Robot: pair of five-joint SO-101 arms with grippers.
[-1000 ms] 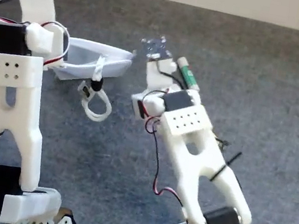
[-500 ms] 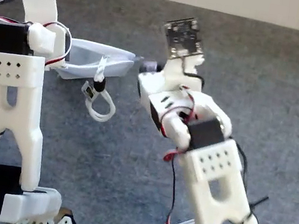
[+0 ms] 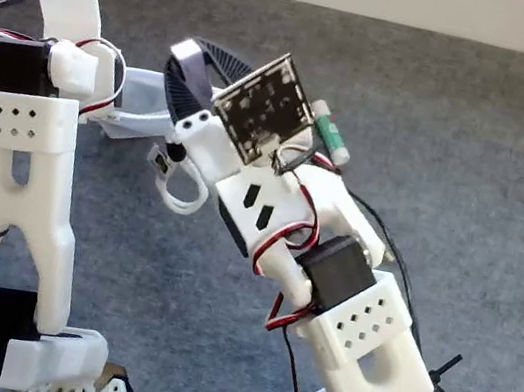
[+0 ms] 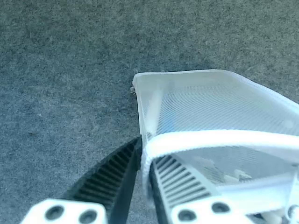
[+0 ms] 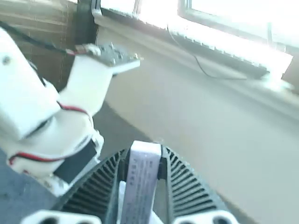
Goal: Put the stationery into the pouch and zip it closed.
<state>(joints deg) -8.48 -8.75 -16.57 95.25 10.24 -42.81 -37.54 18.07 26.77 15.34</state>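
Nearest in the high view, the two white arms are rising from the lower edge, their bases cut off. Beyond them a white cord loop [image 3: 178,189] is lying on the grey carpet [image 3: 502,218], hanging off the pouch [image 3: 144,94]. Most of the pouch is hiding behind the left arm and the raised right gripper [image 3: 205,56]. The left gripper [image 4: 145,151] is pinching the pouch's rim between its black and white fingers, keeping the mouth open. The pouch is white see-through mesh with a solid band along the rim, and a faint bluish patch inside is too vague to name. The right gripper is clamping a flat, pale lilac block [image 5: 140,179] upright, its lower end cut off. It is overlapping the pouch's end in the high view, though whether above or beside is unclear. Farther back, a green-and-white glue stick [image 3: 332,135] is lying on the carpet, partly covered by the right arm.
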